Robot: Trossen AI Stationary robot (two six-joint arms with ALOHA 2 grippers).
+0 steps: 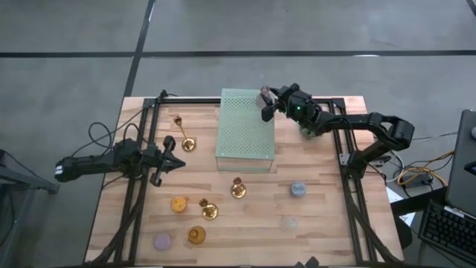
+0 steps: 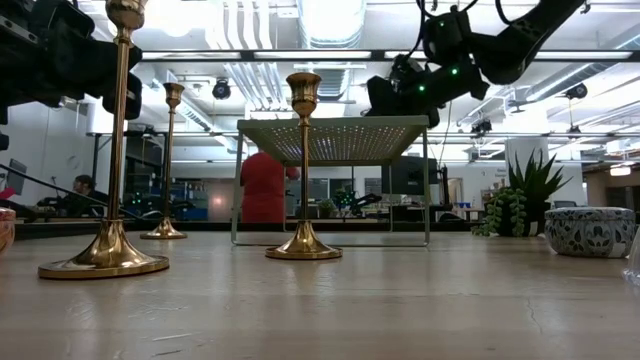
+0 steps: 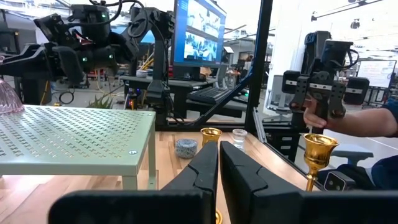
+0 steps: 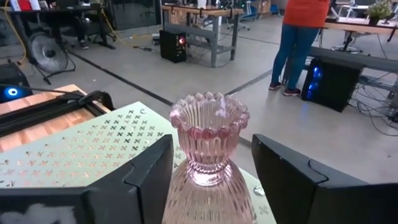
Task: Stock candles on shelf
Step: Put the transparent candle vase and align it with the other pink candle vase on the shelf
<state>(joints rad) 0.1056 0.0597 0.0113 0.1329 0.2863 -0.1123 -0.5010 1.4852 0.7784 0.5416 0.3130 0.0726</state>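
Note:
The mint-green shelf (image 1: pixel 245 130) stands at the table's middle far side. My right gripper (image 1: pixel 268 103) is at its far right corner, opening around a mauve-pink ribbed glass candle (image 4: pixel 208 134), which also shows in the high view (image 1: pixel 264 95). On the near table stand the orange (image 1: pixel 178 203), amber (image 1: pixel 196 235), lilac (image 1: pixel 161 240), pale blue (image 1: pixel 298 189) and clear (image 1: pixel 288 222) candles. My left gripper (image 1: pixel 169 160) is shut and empty, left of the shelf. My right gripper has the pink candle's wide lower body (image 4: pixel 208 199) between its two fingers (image 4: pixel 149 171), one on each side. The fingers come level from the table's right side. The candle is upright, its scalloped rim up. In the left wrist view its bottom (image 3: pixel 7 102) is at the mesh top.
Three brass candlesticks (image 1: pixel 186 141) (image 1: pixel 238 188) (image 1: pixel 208 211) stand left of and in front of the shelf. Black frame rails (image 1: pixel 141 186) run along both table sides. A small plant (image 2: pixel 510 205) stands by the right arm. A person's hand (image 3: pixel 323 115) shows beyond the table.

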